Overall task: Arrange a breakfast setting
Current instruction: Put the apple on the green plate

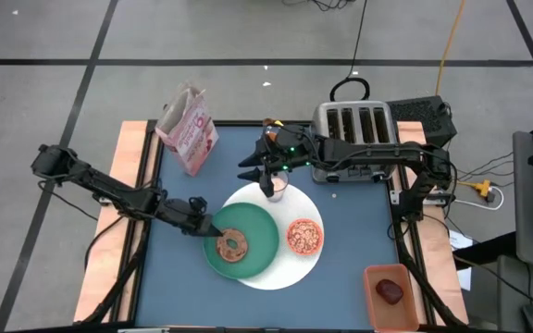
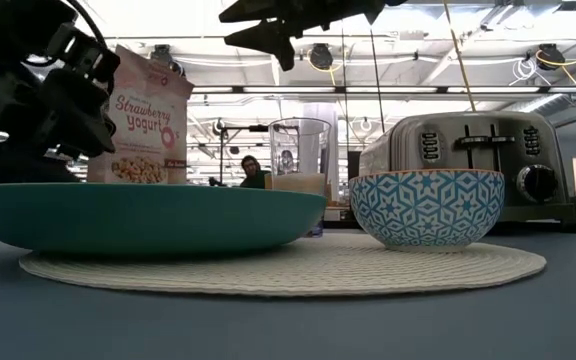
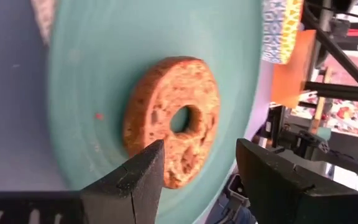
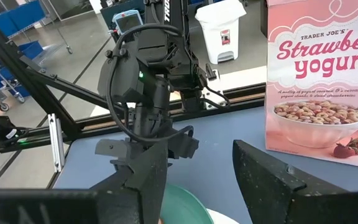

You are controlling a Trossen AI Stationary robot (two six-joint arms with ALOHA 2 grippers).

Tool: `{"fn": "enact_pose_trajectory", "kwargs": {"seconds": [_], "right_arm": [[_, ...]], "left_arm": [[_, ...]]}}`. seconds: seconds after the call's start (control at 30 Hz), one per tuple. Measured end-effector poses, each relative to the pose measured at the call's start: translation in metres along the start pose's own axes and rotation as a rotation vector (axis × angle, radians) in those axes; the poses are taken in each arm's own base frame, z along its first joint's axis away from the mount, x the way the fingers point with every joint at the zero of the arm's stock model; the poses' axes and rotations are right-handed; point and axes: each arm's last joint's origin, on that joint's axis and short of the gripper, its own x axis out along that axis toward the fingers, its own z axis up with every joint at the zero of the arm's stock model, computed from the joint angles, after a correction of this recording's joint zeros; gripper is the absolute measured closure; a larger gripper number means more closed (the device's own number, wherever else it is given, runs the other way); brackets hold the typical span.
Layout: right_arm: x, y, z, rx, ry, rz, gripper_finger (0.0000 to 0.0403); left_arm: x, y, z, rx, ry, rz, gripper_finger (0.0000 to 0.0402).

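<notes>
Green plate (image 1: 253, 242), carrying a bagel (image 1: 232, 245) on the white placemat (image 1: 296, 264) mid-worktop, sits before the open left tool (image 1: 213, 228), so nudge gently; right tool (image 1: 257, 169), jaws apart, seemingly empty, hovers over the glass (image 1: 274, 185).

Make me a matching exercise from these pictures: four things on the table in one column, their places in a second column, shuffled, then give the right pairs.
Things:
1. bagel
2. glass
3. cereal bag
4. toaster

Places:
A. back left of the table, standing
B. on the green plate
C. back right of the table
D. under the right gripper, at the white mat's back edge

Pairs: 1-B, 2-D, 3-A, 4-C
</notes>
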Motion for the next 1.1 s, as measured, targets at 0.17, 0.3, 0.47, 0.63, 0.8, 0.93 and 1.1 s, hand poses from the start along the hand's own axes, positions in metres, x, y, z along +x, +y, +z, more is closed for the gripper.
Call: {"fn": "enact_pose_trajectory", "kwargs": {"seconds": [0.17, 0.3, 0.47, 0.63, 0.8, 0.93, 1.1], "right_arm": [[-0.011, 0.004, 0.005, 0.006, 0.017, -0.002, 0.0229], [-0.025, 0.009, 0.010, 0.012, 0.038, -0.006, 0.0229], [-0.048, 0.016, 0.011, 0.036, 0.123, -0.023, 0.0229], [-0.075, 0.024, 0.012, 0.119, 0.200, -0.044, 0.0229], [-0.098, 0.032, 0.020, 0.223, 0.183, -0.050, 0.0229], [-0.108, 0.036, 0.026, 0.254, 0.149, -0.044, 0.0229], [-0.111, 0.037, 0.028, 0.250, 0.132, -0.034, 0.0214]], "left_arm": [[-0.003, -0.007, 0.000, 0.073, -0.005, -0.065, 0.0199], [-0.003, -0.012, 0.001, 0.153, -0.054, -0.122, 0.0199], [-0.003, -0.013, 0.003, 0.258, -0.134, -0.118, 0.0199], [-0.004, -0.013, 0.006, 0.392, -0.239, -0.093, 0.0199], [-0.005, -0.013, 0.008, 0.490, -0.327, -0.062, 0.0199], [-0.005, -0.013, 0.008, 0.519, -0.337, -0.054, 0.0199], [-0.005, -0.013, 0.008, 0.530, -0.336, -0.048, 0.0199]]}}
